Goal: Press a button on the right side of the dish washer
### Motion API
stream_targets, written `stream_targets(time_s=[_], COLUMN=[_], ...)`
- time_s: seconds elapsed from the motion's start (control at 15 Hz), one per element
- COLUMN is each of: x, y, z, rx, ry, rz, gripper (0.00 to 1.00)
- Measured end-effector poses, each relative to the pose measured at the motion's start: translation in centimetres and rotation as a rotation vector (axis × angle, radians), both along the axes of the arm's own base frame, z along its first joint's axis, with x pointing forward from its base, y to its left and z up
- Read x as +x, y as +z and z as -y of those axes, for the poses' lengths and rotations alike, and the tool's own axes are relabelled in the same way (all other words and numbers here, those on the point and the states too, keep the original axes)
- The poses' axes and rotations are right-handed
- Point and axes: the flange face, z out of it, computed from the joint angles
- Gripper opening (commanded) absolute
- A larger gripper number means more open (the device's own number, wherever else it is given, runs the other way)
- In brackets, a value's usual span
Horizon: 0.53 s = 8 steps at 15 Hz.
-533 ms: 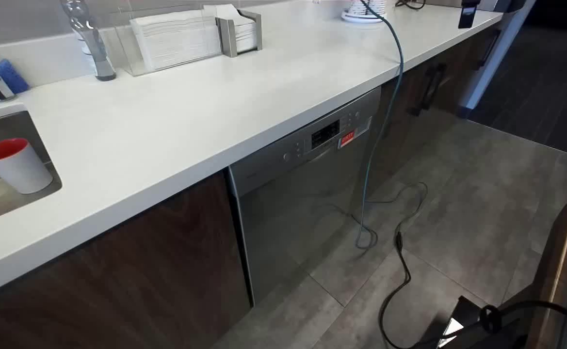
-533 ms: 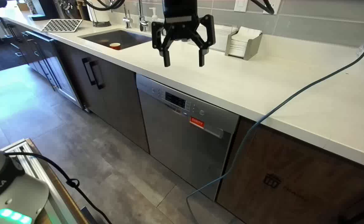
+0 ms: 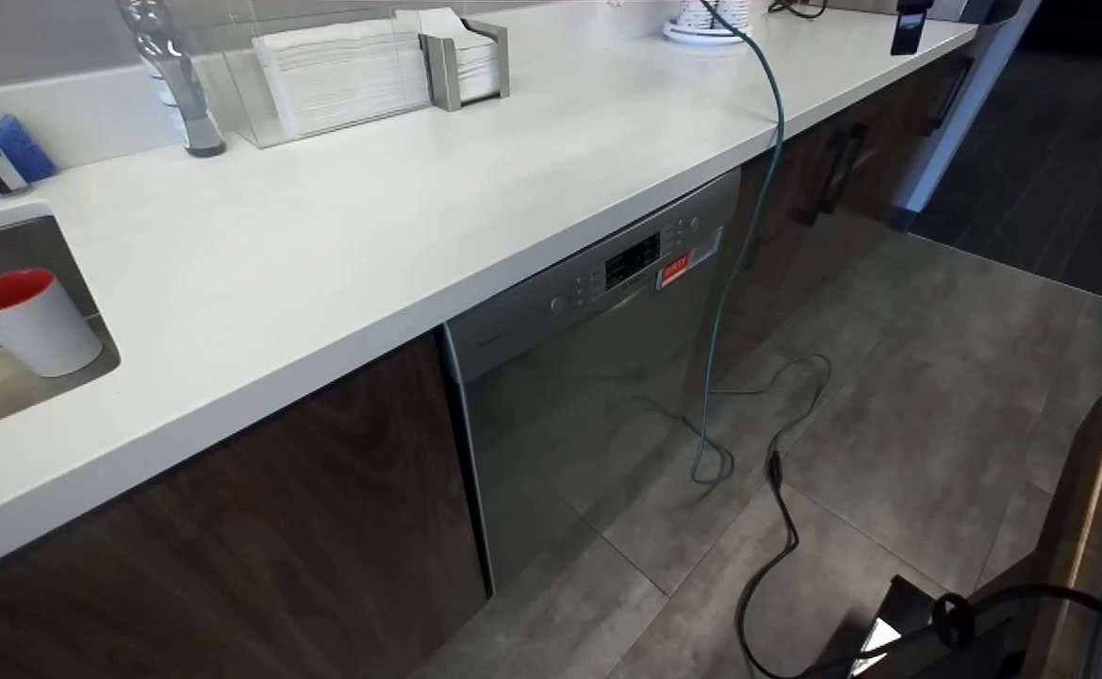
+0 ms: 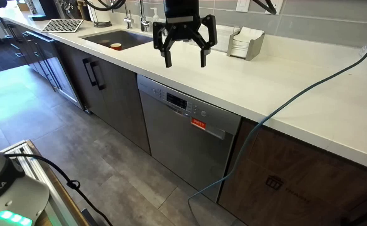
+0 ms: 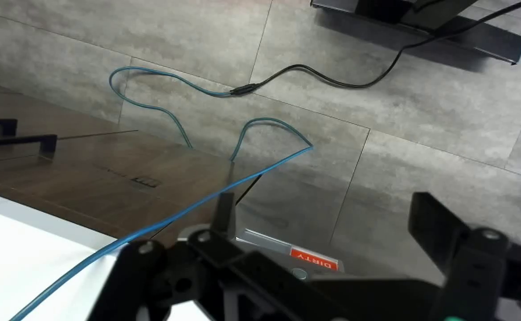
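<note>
The dish washer [image 4: 183,147] has a steel-grey front and shows in both exterior views [image 3: 588,405]. Its top strip bears a dark display [image 4: 177,100], which also shows in the exterior view [image 3: 633,261]. A round button [image 4: 203,113] sits right of the display; it also shows in the wrist view [image 5: 299,273]. A red DIRTY label [image 4: 198,123] is below the strip. My gripper [image 4: 186,62] is open and empty, pointing down, and appears above the control strip in the picture, apart from it. In the wrist view the open fingers [image 5: 322,205] partly hide the panel.
A white countertop [image 4: 290,84] overhangs the dish washer. A blue cable [image 4: 246,147] hangs over its edge by the dish washer's right side, down to the floor. A napkin holder [image 4: 246,44] and a sink [image 4: 92,39] with a red-rimmed cup [image 3: 32,321] are on the counter side.
</note>
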Motion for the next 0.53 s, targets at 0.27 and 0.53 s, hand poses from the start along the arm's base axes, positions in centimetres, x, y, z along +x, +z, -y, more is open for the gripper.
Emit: stream_targets(time_s=[0.27, 0.53], x=[0.0, -0.3], y=[-0.4, -3.7], z=[-0.7, -4.9], rx=[0.006, 0.035], ry=[0.055, 0.262], rz=[-0.024, -0.107], gripper=[1.0, 1.0])
